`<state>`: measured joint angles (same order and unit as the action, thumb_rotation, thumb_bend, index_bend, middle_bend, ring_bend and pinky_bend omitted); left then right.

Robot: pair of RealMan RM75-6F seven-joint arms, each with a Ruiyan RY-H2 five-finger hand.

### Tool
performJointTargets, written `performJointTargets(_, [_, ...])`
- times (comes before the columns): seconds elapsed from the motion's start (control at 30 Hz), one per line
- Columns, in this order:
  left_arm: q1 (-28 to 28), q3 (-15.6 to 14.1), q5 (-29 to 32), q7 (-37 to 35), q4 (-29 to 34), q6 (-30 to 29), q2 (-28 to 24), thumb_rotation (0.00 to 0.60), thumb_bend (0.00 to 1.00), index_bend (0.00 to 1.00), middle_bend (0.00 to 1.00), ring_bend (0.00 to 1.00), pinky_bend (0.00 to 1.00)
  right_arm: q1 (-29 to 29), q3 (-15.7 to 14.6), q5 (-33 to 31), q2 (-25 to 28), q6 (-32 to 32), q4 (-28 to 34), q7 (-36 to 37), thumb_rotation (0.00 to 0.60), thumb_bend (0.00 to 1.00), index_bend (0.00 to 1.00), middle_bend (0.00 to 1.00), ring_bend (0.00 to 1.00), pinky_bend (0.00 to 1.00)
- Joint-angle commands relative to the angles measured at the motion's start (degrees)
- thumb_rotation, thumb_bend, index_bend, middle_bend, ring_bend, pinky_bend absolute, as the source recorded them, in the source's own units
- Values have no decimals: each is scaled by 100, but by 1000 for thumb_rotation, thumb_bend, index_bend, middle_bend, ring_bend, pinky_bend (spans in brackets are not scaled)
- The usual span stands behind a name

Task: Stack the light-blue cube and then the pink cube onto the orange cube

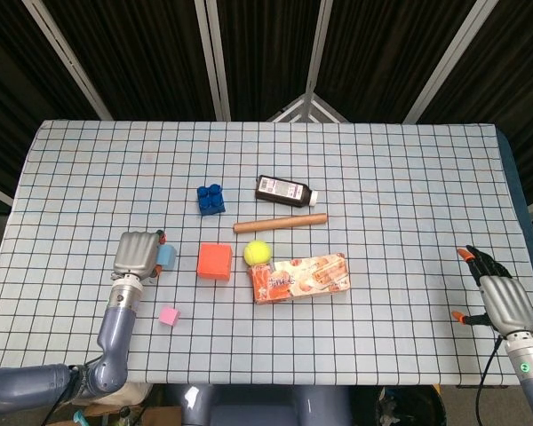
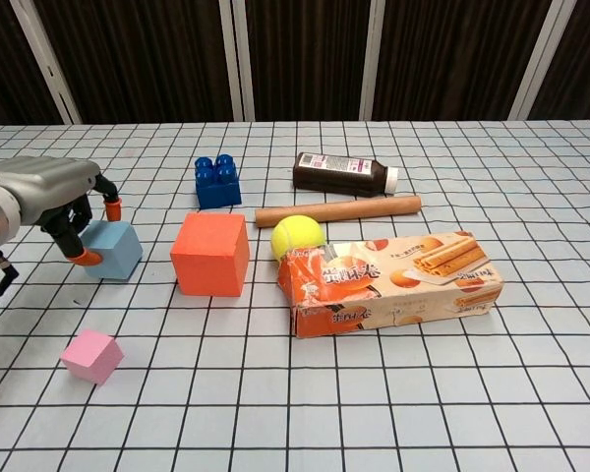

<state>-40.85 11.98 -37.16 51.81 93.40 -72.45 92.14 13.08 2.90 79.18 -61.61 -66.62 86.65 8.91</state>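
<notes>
The light-blue cube (image 1: 167, 256) (image 2: 116, 250) sits at the table's left, and my left hand (image 1: 137, 254) (image 2: 39, 192) grips it from the left with orange-tipped fingers (image 2: 87, 258) on its front and back faces. The larger orange cube (image 1: 215, 261) (image 2: 211, 254) rests on the table just right of it. Nearer the front edge, the small pink cube (image 1: 169, 315) (image 2: 91, 355) lies untouched. My right hand (image 1: 502, 297) hovers far right by the table's edge, fingers apart and holding nothing; the chest view does not show it.
A blue toy brick (image 1: 210, 198), a dark bottle (image 1: 287, 190) and a wooden rod (image 1: 280, 223) lie behind the orange cube. A yellow tennis ball (image 1: 257, 253) and a biscuit box (image 1: 299, 277) lie to the orange cube's right.
</notes>
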Motion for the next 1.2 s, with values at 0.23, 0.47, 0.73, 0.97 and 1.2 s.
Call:
performJointTargets(0.23, [-190,417,460,425,1401,-353,-729,600,340,425,807,788,858,-14,-6,40,18,-35,6,55,600,129,0,15,60,156])
performJointTargets(0.47, [-596,813,1320,978,2320,-762,-968,600,338,434,811,795,864,-50,-6,81,49,-109,-5,172,600,129,0,15,60,157])
performJointTargets(0.73, [-1126,960,1772,1408,2420,-1271,-631,600,337,444,818,802,872,-88,-6,142,87,-184,-51,360,600,129,0,15,60,156])
performJointTargets(0.97, [-1602,1064,2103,1672,2064,-1643,-65,600,337,448,821,806,876,-131,-3,206,119,-278,-123,555,600,128,0,15,60,156])
performJointTargets(1.2, [-1949,1116,2260,1849,1760,-1873,373,600,337,450,824,808,877,-158,6,267,126,-353,-220,758,600,129,0,15,60,156])
